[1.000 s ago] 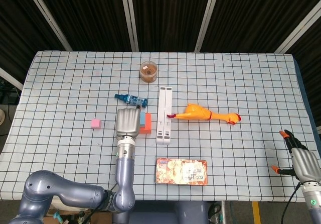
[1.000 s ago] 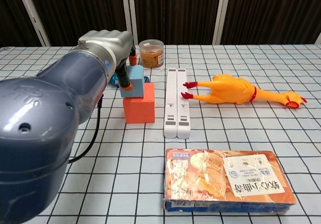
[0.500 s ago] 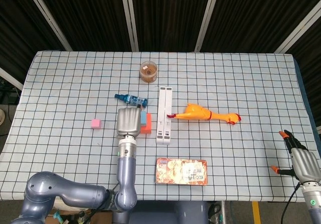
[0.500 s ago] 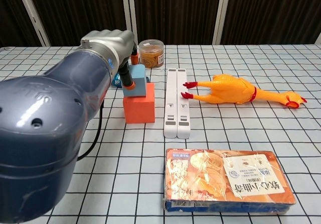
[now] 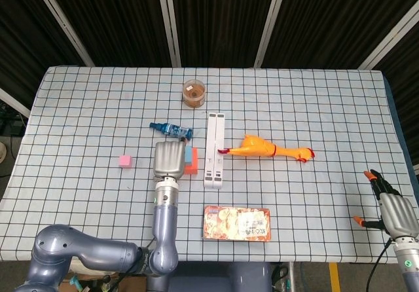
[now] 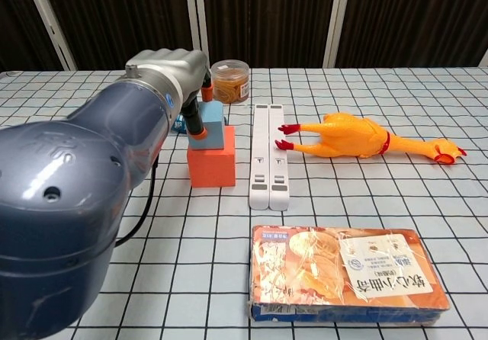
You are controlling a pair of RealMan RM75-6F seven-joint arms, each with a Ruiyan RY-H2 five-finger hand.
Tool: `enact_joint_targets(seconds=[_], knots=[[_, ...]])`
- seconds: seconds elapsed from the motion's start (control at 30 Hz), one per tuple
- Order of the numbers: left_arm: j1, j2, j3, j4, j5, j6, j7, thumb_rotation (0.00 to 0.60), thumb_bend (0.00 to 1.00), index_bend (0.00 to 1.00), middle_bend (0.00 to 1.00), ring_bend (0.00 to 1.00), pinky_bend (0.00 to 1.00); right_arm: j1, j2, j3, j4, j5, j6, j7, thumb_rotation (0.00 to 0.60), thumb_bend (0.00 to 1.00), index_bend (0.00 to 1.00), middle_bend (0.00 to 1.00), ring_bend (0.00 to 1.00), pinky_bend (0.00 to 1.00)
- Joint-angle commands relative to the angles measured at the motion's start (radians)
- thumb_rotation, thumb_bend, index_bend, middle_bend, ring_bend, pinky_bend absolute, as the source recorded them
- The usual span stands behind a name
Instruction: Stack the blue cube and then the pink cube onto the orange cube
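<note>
Resting on orange cube (image 6: 211,164), hand-held blue cube (image 6: 210,114)

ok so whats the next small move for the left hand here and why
Probably open the fingers and let go. In the chest view the blue cube already sits on the orange cube, with the left hand gripping it. The pink cube lies apart on the table, so releasing and lifting clear would free the hand for it.
</note>
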Motion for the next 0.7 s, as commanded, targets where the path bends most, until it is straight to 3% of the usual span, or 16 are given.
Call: enact_joint_targets(seconds=[0.03,0.3,0.5,0.7], knots=[[0.002,0.000,0.000,0.000,0.002,0.002,0.000,0.600,0.36,0.43,0.93,0.74,0.74,0.000,0.000,-0.001,0.000,-0.002,0.000,0.000,0.600,0.04,0.06,0.05,0.15,0.25],[0.004,-0.005,-0.005,0.002,0.005,0.000,0.008,0.600,0.36,0.41,0.93,0.74,0.74,0.000,0.000,-0.001,0.000,-0.001,-0.001,0.001,0.600,0.04,0.06,0.05,0.15,0.25],[0.008,-0.004,-0.009,-0.004,0.002,-0.011,0.011,0.600,0.33,0.30,0.92,0.74,0.74,0.001,0.000,-0.001,-0.002,-0.001,-0.002,-0.002,0.600,0.04,0.06,0.05,0.15,0.25],[0.012,0.001,-0.009,-0.010,0.005,-0.012,0.014,0.600,0.32,0.25,0.92,0.74,0.74,0.001,0.002,-0.002,-0.003,0.000,-0.004,-0.002,0.600,0.04,0.06,0.05,0.15,0.25]])
